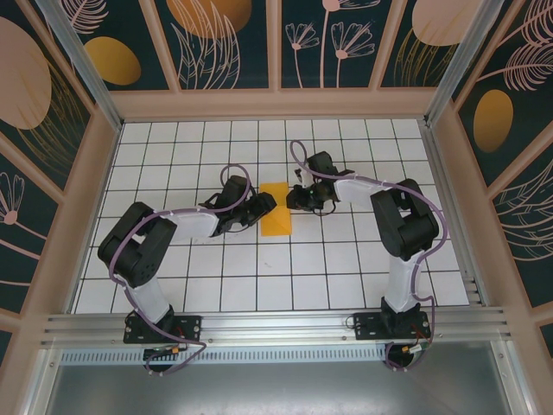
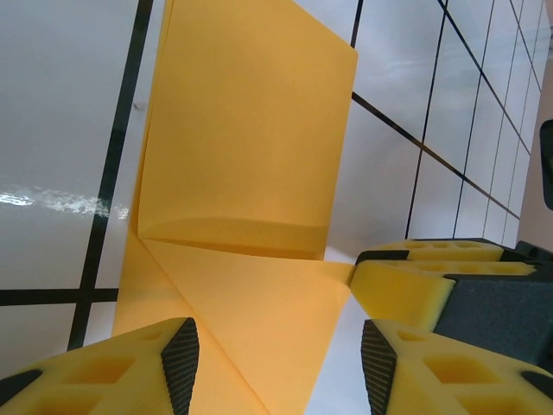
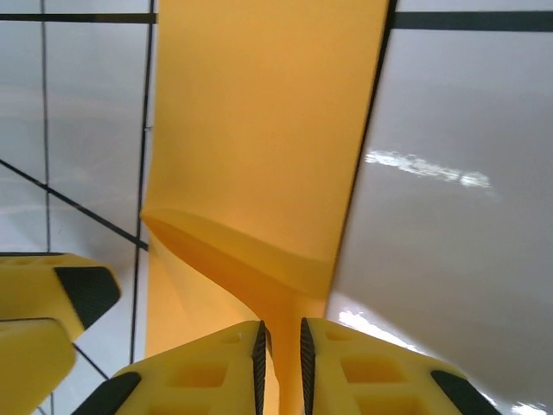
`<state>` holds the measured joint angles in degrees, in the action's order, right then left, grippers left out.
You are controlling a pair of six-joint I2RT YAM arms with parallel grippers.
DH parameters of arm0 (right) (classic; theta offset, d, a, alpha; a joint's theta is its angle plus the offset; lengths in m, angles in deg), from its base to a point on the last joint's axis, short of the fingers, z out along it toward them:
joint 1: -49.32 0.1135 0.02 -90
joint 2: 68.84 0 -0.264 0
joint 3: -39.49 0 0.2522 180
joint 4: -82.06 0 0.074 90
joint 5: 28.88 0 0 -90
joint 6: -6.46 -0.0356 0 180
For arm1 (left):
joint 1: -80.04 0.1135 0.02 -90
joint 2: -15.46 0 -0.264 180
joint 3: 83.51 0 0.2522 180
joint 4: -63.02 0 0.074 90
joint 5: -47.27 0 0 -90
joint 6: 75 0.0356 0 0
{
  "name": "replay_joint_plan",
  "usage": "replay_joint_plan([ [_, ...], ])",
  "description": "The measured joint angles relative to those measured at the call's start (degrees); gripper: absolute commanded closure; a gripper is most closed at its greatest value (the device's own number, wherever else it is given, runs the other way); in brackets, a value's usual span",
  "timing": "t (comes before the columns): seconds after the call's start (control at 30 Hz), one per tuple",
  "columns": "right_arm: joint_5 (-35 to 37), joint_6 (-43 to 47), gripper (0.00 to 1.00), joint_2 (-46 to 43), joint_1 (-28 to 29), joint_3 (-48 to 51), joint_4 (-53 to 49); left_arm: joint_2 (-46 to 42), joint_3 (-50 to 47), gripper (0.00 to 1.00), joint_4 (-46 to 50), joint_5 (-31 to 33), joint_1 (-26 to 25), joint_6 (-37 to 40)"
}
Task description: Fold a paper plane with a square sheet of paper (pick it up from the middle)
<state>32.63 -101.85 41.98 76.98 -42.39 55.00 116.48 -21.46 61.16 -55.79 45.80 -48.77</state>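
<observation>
- Where the table [image 1: 173,285] meets its rail at 6 o'clock of the top view, the two bases are bolted side by side, the left arm [image 1: 143,246] rising at 7 o'clock and the right arm [image 1: 406,225] at 5 o'clock.
- Both arms reach toward the middle of the white tiles, with their wrists bent low.
- Just beside the paper [image 1: 276,216], at its 9 o'clock, sits the left gripper [image 1: 262,207]. The right gripper [image 1: 295,198] is at the paper's 2 o'clock, against its edge.
- Near the table's centre the paper lies as a narrow orange-yellow strip running from 6 to 12 o'clock, folded over on itself.
- From the left wrist, the left gripper's fingers [image 2: 130,372] stand well apart, open, with the paper's near end showing in the gap between the pads. Whether the pads touch it I cannot tell.
- In that same view a diagonal crease crosses the near part of the paper. Beyond it a flap lies folded, its near edge raised a little off the layer below.
- At 3 o'clock of that view the right gripper's yellow fingers meet the paper's edge.
- From the right wrist, the right gripper's fingers [image 3: 233,354] are closed to a thin slit, not yet pinching a lifted fold of the paper that curls up from the table into them.
- At 8 o'clock there, the left gripper's two fingertips show, apart from each other.
- Past the paper, toward 12 o'clock, tiles run to the wall panels [image 1: 225,35] painted with orange ovals.
</observation>
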Motion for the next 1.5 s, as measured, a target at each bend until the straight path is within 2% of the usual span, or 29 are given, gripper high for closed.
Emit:
replay_joint_plan([
  [0.17,-2.49,0.07,0.77,0.00,-0.26,0.02,1.05,0.04,-0.31,0.45,-0.46,0.02,0.00,0.00],
  [0.5,-4.59,0.15,0.94,0.00,-0.55,0.48,2.23,0.15,-1.07,0.46,-0.46,0.17,0.00,-0.42],
  [0.97,-4.61,-0.50,0.94,0.00,-2.40,2.64,4.24,2.80,-0.44,0.55,-0.68,-0.28,0.00,-0.35],
  [1.5,-4.63,-0.63,0.94,0.00,-2.51,2.67,4.48,4.61,0.59,0.80,-5.40,-2.62,0.00,0.96],
])
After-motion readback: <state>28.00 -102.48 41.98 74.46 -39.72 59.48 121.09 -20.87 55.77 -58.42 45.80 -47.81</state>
